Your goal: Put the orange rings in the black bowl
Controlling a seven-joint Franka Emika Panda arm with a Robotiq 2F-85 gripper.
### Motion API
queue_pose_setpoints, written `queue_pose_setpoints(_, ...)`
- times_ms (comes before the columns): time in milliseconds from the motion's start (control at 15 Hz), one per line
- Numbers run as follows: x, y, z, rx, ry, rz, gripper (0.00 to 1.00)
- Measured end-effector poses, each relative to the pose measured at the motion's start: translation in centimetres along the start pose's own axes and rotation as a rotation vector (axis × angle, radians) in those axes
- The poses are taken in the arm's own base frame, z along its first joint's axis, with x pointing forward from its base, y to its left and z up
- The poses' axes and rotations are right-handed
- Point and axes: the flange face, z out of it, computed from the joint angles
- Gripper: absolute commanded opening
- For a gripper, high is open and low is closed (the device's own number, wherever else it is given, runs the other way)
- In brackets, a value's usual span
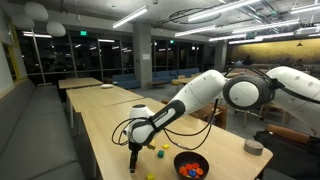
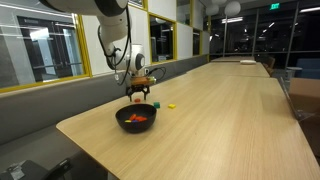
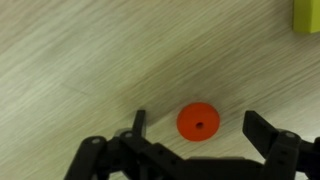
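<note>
On the long pale wood table (image 2: pixel 230 110), near its end in a big room with dark windows (image 2: pixel 50 45), the robot's hand (image 3: pixel 195 120) hangs wide open over one orange ring (image 3: pixel 198 122), close to the black bowl (image 2: pixel 135 126).

Ring (image 3: pixel 187 121) on table (image 3: pixel 80 60) beneath tool (image 3: pixel 196 118); bowl (image 2: pixel 121 114) nearby, pieces (image 2: pixel 140 118) inside.
</note>
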Motion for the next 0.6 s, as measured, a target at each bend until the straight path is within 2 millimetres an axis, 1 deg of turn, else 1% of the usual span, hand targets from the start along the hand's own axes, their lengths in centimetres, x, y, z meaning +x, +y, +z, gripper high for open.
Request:
queue_pose_setpoints(467, 0.59, 0.25, 0.17, 0.007, -0.031, -0.008, 1.0)
queue_pose_setpoints(533, 0.64, 0.29, 0.16, 0.008, -0.035, -0.008, 0.75)
queue_pose_setpoints(600, 0.68, 0.34, 0.16, 0.008, -0.037, -0.009, 0.74)
